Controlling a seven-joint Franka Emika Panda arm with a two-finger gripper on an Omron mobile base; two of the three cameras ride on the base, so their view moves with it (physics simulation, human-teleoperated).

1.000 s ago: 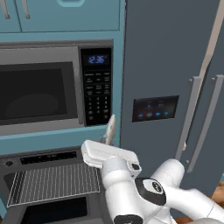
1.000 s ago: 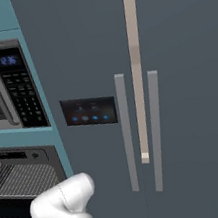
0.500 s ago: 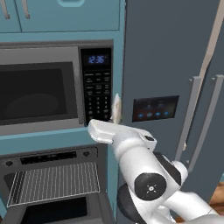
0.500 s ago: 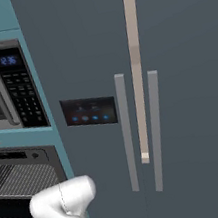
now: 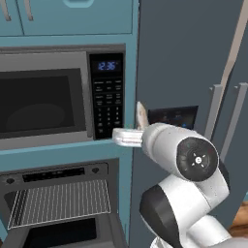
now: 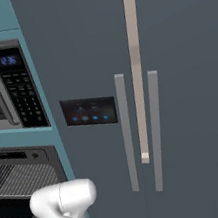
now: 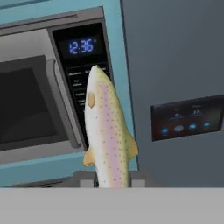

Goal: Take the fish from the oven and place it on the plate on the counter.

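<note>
- The fish (image 7: pixel 107 140) stands upright, head up, clamped at its tail end between the gripper (image 7: pixel 113 178) fingers, which are narrowed onto its body.
- In the left base view the fish (image 5: pixel 141 116) sticks up from the gripper (image 5: pixel 127 137), raised in front of the seam between the microwave (image 5: pixel 58 97) and the fridge (image 5: pixel 193 63).
- In the hand view the fish's head overlaps the microwave keypad (image 7: pixel 85 83), just below the blue clock (image 7: pixel 80 46).
- The oven (image 5: pixel 58 203) sits below the microwave with its door open and its wire rack (image 5: pixel 60 202) bare; the fish is well above it and off to the right.
- The fridge's dark dispenser panel (image 6: pixel 89 111) lies right of the fish, with two grey bar handles (image 6: pixel 128 133) further right.
</note>
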